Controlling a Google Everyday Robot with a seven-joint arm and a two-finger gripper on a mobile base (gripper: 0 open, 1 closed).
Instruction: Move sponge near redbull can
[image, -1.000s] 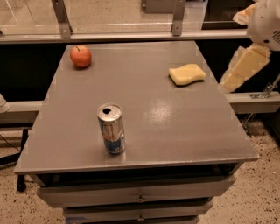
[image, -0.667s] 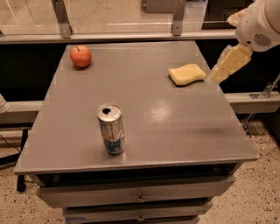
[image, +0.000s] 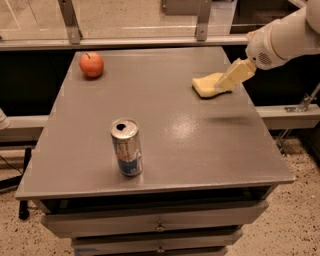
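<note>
The pale yellow sponge (image: 206, 85) lies flat at the far right of the grey table (image: 165, 130). The redbull can (image: 126, 147) stands upright near the table's front left, well away from the sponge. My gripper (image: 231, 78) comes in from the upper right on a white arm. Its pale yellow fingers hang just above the sponge's right end and cover part of it.
A red apple (image: 91, 64) sits at the far left corner of the table. A metal rail (image: 150, 42) and glass panels run behind the table. Drawers (image: 160, 227) sit below the front edge. The table's right edge lies close to the sponge.
My arm has swung in from the right and moved left, from off the table's edge to over the sponge's right end. The sponge, can and apple have not moved.
</note>
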